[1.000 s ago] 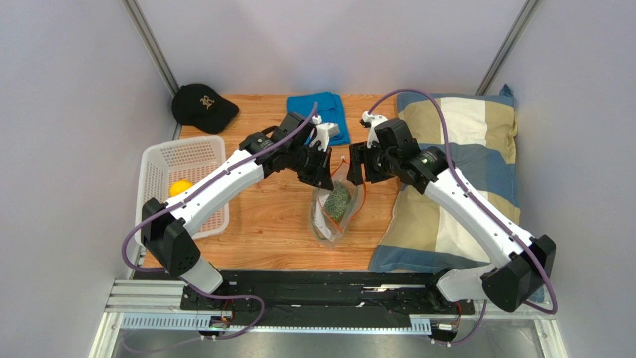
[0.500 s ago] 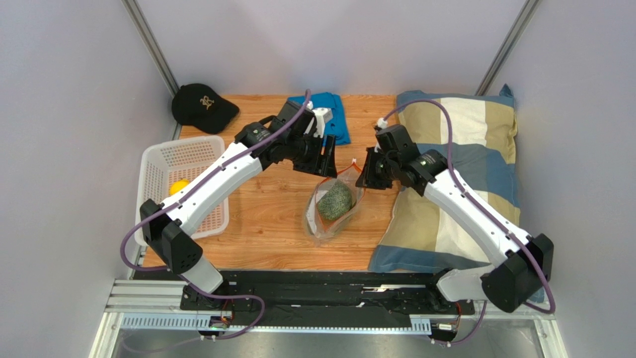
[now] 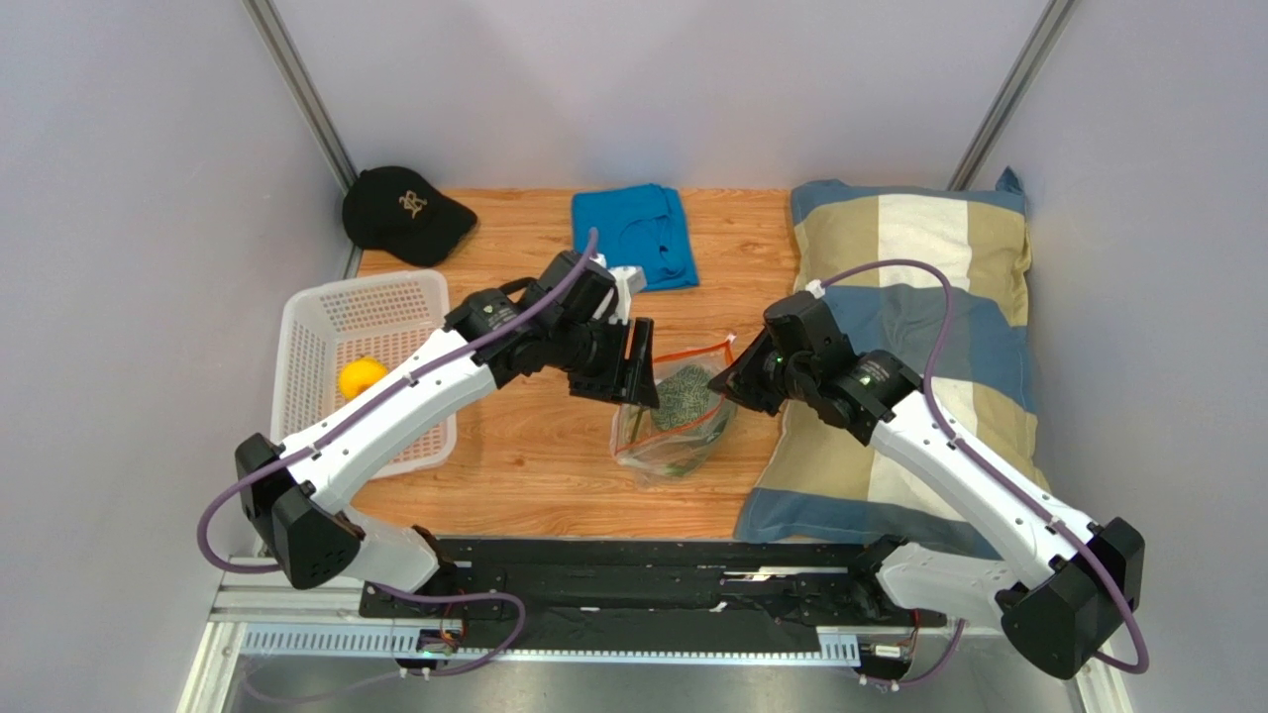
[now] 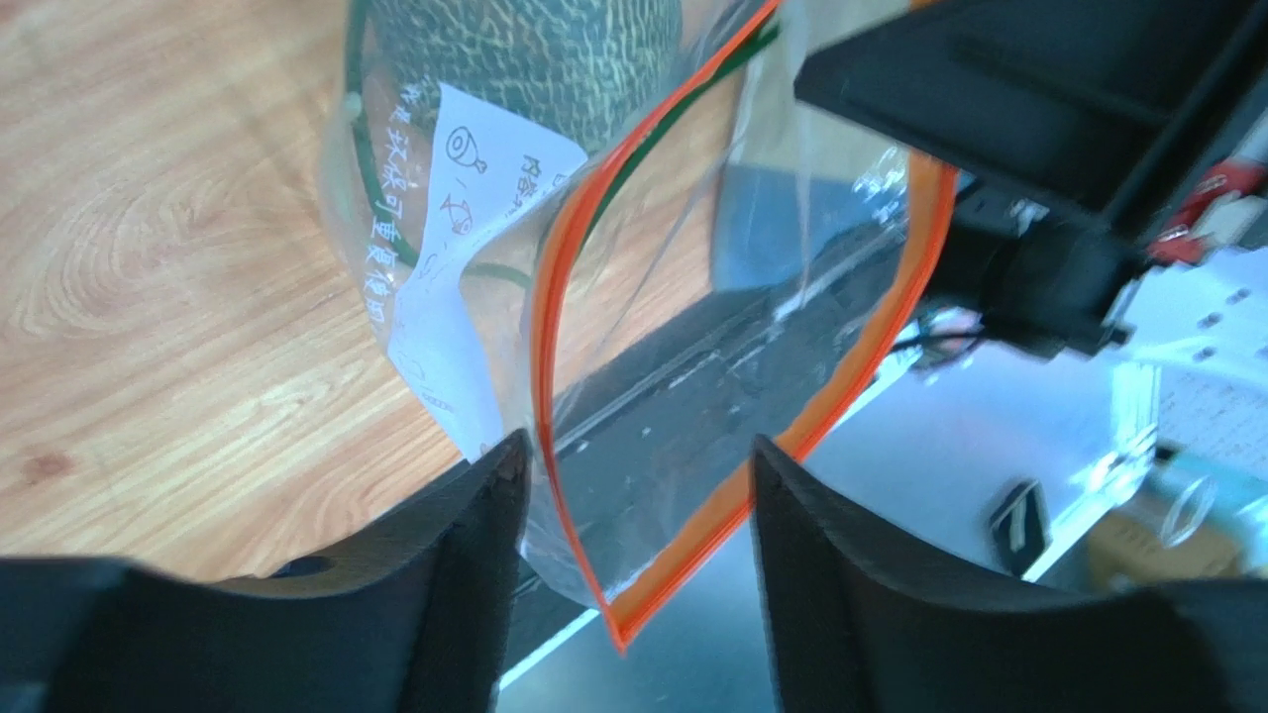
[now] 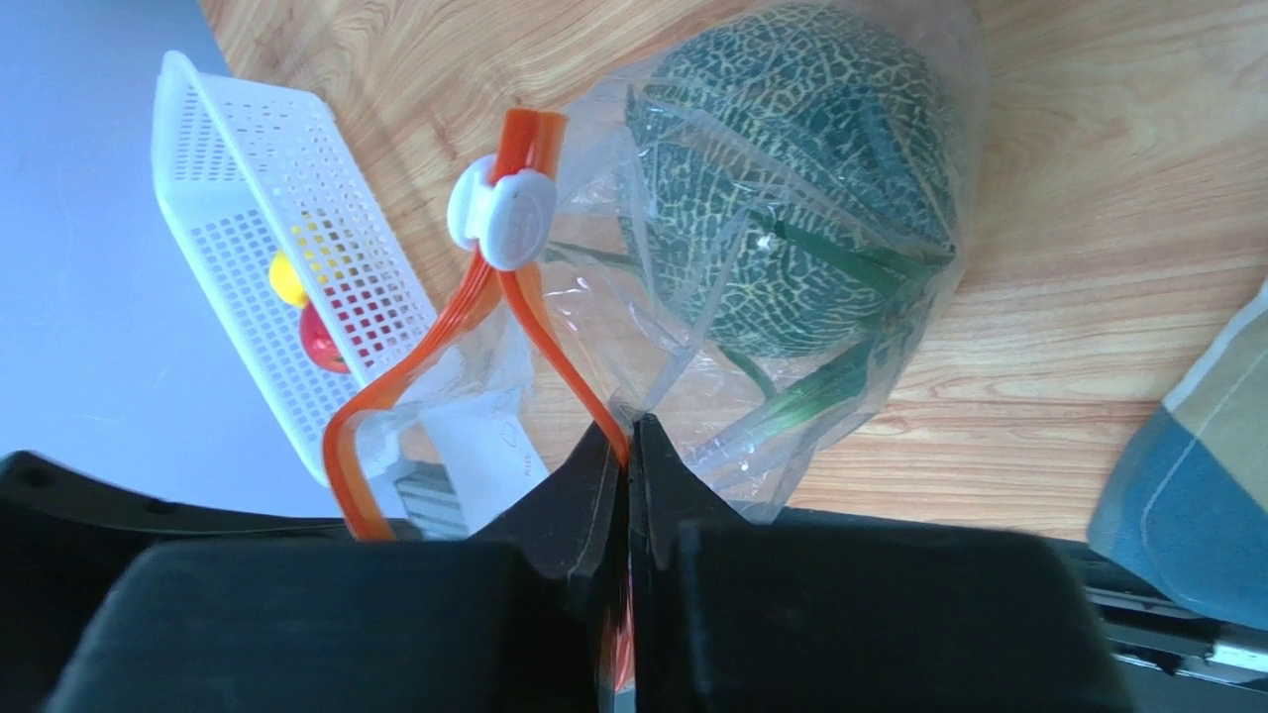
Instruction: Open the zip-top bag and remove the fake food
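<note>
The zip-top bag (image 3: 670, 440) lies in the middle of the table with its orange-red zip strip (image 4: 554, 297) spread into an open loop. Inside sits the grey-green netted ball (image 5: 796, 193) with its green stems. My right gripper (image 5: 627, 434) is shut on the bag's rim, just below the white slider (image 5: 503, 219). My left gripper (image 4: 637, 453) is open, its fingers standing either side of the left corner of the bag's mouth. The other fake food, a yellow fruit (image 3: 357, 378) and a red fruit (image 5: 319, 342), lies in the white basket (image 3: 316, 320).
A black cap (image 3: 405, 213) and a folded blue cloth (image 3: 636, 235) lie at the table's far edge. A blue and tan checked pillow (image 3: 923, 297) covers the right side, under my right arm. The basket stands at the left edge.
My left gripper let go of the bag and opened, then moved nearer over its mouth. My right gripper shut on the rim and pulled it nearer, spreading the mouth.
</note>
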`<state>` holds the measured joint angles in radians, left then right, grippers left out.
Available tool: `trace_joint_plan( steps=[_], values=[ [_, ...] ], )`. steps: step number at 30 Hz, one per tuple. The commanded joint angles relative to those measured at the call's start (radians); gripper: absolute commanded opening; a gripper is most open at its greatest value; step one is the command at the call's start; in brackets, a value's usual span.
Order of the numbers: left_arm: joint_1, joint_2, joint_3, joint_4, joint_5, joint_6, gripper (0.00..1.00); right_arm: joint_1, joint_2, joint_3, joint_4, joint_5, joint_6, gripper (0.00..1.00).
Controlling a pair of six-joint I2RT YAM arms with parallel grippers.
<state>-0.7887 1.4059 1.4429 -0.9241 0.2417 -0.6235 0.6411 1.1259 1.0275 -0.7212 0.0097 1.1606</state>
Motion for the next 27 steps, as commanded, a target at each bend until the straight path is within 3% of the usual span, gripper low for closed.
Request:
trace_joint_plan(
  steps=[1, 5, 6, 7, 8, 12, 14, 18, 21, 22, 27],
  values=[
    [-0.015, 0.034, -0.009, -0.010, 0.005, 0.001, 0.55, 0.014, -0.034, -0.001, 0.052, 0.032, 0.062, 0.06],
    [-0.015, 0.042, -0.041, -0.004, 0.005, 0.014, 0.36, 0.014, -0.051, -0.015, 0.049, 0.039, 0.037, 0.11],
    [-0.015, 0.039, -0.045, -0.010, -0.010, 0.018, 0.14, 0.014, -0.054, -0.014, 0.051, 0.038, 0.010, 0.13],
    [-0.017, 0.038, -0.044, -0.019, -0.030, 0.025, 0.03, 0.012, -0.055, -0.011, 0.052, 0.035, -0.011, 0.20],
    [-0.015, 0.038, -0.029, -0.027, -0.066, 0.060, 0.00, 0.012, -0.060, 0.000, 0.052, 0.035, -0.045, 0.24],
    [-0.015, 0.062, 0.033, -0.044, -0.116, 0.221, 0.00, 0.008, -0.063, 0.049, 0.029, 0.047, -0.283, 0.48],
    [-0.015, 0.064, 0.062, -0.038, -0.142, 0.310, 0.00, -0.012, -0.060, 0.075, 0.019, -0.026, -0.482, 0.51],
    [-0.015, 0.044, 0.091, 0.013, -0.159, 0.424, 0.00, -0.021, -0.037, 0.154, -0.043, -0.042, -0.731, 0.70],
    [-0.015, 0.035, 0.109, 0.027, -0.159, 0.482, 0.00, -0.037, -0.015, 0.221, -0.067, -0.051, -0.852, 0.73],
    [-0.015, 0.033, 0.109, 0.030, -0.154, 0.498, 0.00, -0.038, 0.000, 0.255, -0.067, -0.051, -0.884, 0.80],
    [-0.017, 0.008, 0.099, 0.056, -0.120, 0.551, 0.00, -0.038, 0.051, 0.306, 0.008, -0.178, -1.073, 0.81]
  ],
)
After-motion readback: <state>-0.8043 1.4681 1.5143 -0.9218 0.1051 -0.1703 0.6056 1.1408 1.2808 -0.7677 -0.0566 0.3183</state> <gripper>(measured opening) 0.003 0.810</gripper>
